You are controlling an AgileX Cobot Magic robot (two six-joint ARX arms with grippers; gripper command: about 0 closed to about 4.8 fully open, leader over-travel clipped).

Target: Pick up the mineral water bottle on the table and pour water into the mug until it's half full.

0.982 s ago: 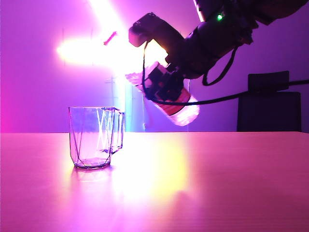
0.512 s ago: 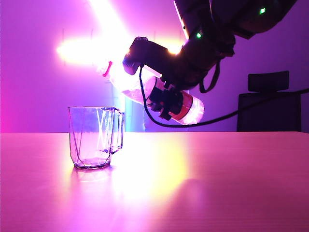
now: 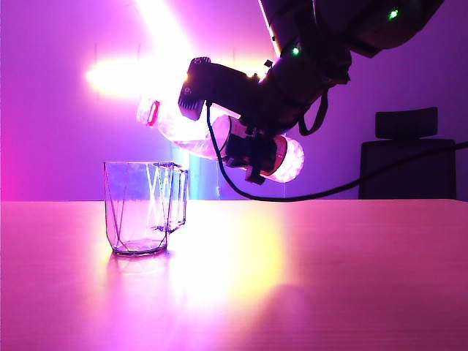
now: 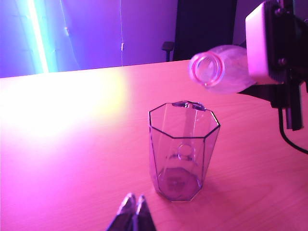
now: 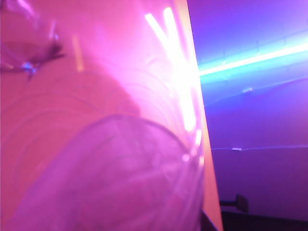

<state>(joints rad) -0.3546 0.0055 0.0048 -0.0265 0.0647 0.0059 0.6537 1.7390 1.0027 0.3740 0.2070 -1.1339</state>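
The mineral water bottle (image 3: 183, 133) hangs almost level in the air, and my right gripper (image 3: 250, 152) is shut on its labelled body. Its uncapped mouth (image 3: 151, 112) points left, above and slightly beyond the mug's rim. The clear faceted mug (image 3: 143, 208) stands on the table (image 3: 329, 270). No stream of water shows. In the left wrist view the bottle (image 4: 222, 70) shows its open mouth just over the mug (image 4: 183, 149). My left gripper (image 4: 134, 201) is shut and empty, low in front of the mug. The bottle (image 5: 110, 168) fills the lower left and middle of the right wrist view.
A dark chair (image 3: 406, 157) stands behind the table at the right. A black cable (image 3: 351, 186) sags from the right arm toward the table's far edge. A strong lamp (image 3: 139, 77) glares behind the mug and washes out the scene.
The right wrist has rolled and tipped the bottle from a steep slant to nearly level. Its mouth has swung left and down toward the mug. The mug and left gripper have not moved.
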